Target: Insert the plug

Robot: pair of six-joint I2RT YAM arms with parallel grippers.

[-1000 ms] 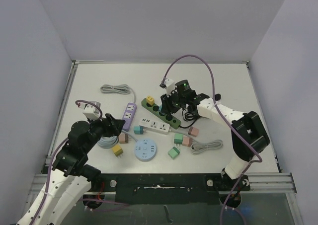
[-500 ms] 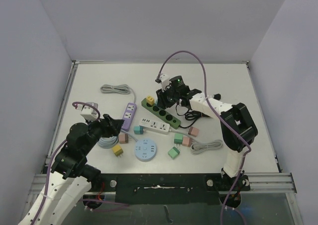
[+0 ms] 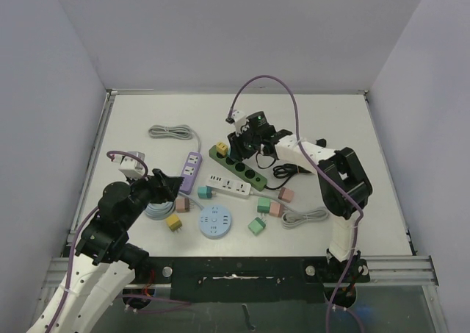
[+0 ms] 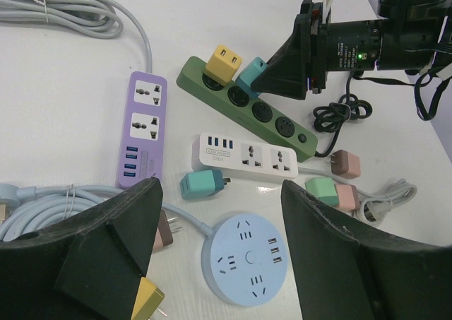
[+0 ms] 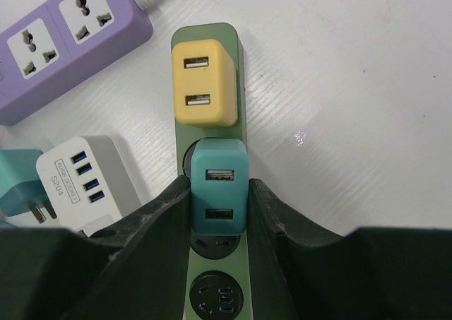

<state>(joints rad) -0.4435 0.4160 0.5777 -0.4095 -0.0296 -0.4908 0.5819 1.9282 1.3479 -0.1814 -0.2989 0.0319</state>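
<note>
My right gripper (image 5: 219,203) is shut on a teal USB plug (image 5: 219,186) and holds it against the second socket of the green power strip (image 5: 212,263). A yellow plug (image 5: 205,82) sits in the strip's end socket just beyond it. I cannot tell how deep the teal plug's prongs sit. In the top view the right gripper (image 3: 241,151) is over the green strip (image 3: 250,173). In the left wrist view the teal plug (image 4: 251,75) shows beside the yellow one (image 4: 223,62). My left gripper (image 4: 219,249) is open and empty near the purple strip.
A purple strip (image 3: 191,170) and a white strip (image 3: 228,187) lie left of and in front of the green one. Loose plugs lie around: teal (image 3: 204,192), yellow (image 3: 174,223), green (image 3: 257,226), pink (image 3: 286,194). Grey cable coils (image 3: 170,132) (image 3: 306,217) and the black cord (image 3: 283,170) lie nearby.
My right gripper has moved left and down with the teal plug, onto the green strip beside the yellow plug. The left arm has hardly moved.
</note>
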